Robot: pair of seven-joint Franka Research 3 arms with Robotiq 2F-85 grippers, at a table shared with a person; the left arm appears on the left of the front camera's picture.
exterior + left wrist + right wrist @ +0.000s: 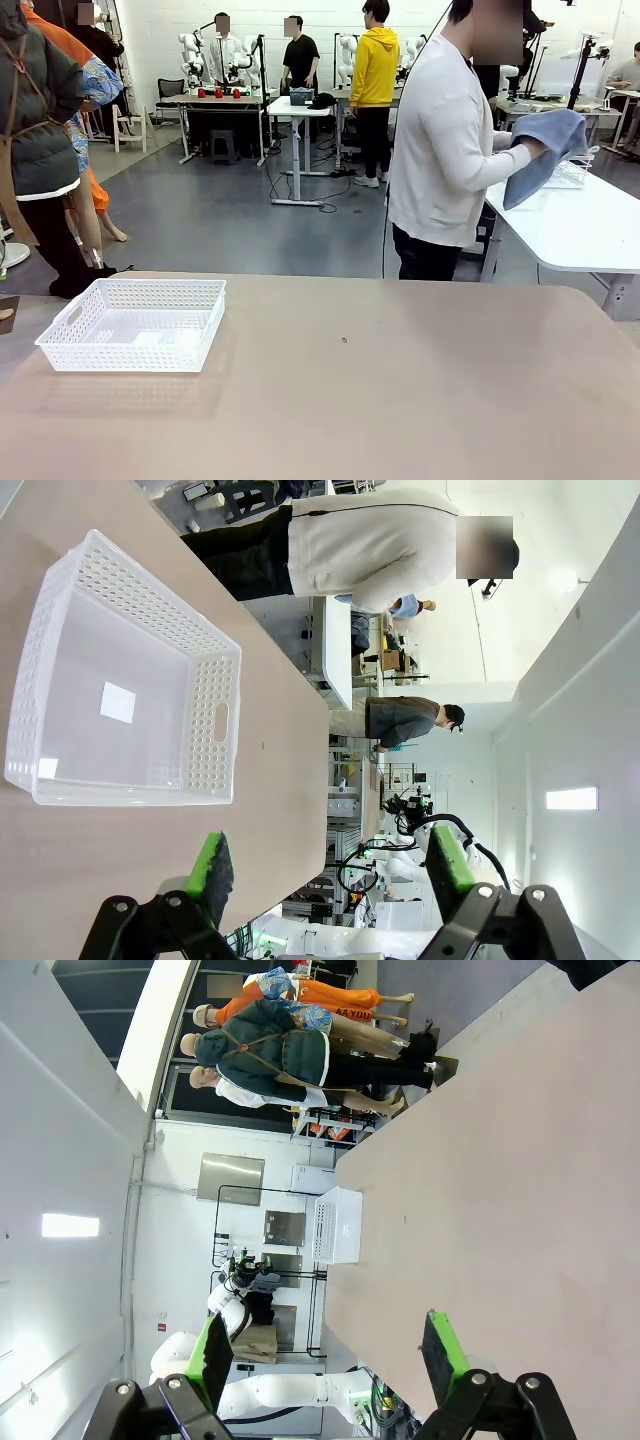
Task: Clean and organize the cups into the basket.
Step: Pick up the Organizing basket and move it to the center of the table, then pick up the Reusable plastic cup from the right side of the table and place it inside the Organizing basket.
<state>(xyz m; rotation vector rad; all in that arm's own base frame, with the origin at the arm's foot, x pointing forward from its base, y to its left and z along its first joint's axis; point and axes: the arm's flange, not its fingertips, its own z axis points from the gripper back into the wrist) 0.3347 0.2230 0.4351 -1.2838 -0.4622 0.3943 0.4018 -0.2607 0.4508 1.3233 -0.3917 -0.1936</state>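
The shallow white lattice-walled plastic basket [128, 356] stands on the left part of the tan table [420, 400], near its far edge. The left gripper [330, 868] and the right gripper [330, 1350] hang over the table, jaws spread wide, holding nothing. Beyond the far edge, a person in a white top [440, 150] holds a blue cloth [545, 150].

The right gripper [327, 1345] rises from the bottom edge, its green-padded fingers [214, 1348] set wide apart. The tan table [500, 1160] covers the right half of the frame. The white basket [338, 1224] sits on the table's edge at centre frame, well apart from the gripper.
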